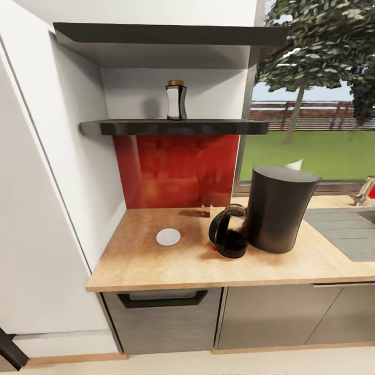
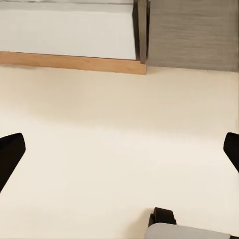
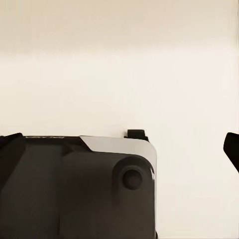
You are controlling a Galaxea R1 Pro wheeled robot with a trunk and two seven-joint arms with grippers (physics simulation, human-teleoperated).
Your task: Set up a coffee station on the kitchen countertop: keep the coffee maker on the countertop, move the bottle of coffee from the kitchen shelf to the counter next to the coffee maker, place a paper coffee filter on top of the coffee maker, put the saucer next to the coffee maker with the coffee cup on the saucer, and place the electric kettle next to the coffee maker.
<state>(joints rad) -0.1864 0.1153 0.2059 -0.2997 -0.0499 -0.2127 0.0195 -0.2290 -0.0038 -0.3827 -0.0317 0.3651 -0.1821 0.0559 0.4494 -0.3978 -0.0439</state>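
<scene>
Both arms are hanging low, pointing at the floor [image 2: 119, 149]: left end effector [image 2: 119, 149] and right end effector [image 3: 119, 149] are gaping wide, empty.

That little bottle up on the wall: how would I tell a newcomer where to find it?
Find the red wall panel behind the light-wood countertop. Right above it runs a thin dark grey shelf, where the small dark bottle with a white label and orange cap stands upright, the one object there.

We see the worktop [image 1: 156, 265] carrying saucer [image 1: 168, 237], electric kettle [image 1: 229, 232] touching coffee maker [image 1: 278, 208]; the kitchen shelf [image 1: 177, 127] bears the bottle of coffee [image 1: 176, 101].
</scene>
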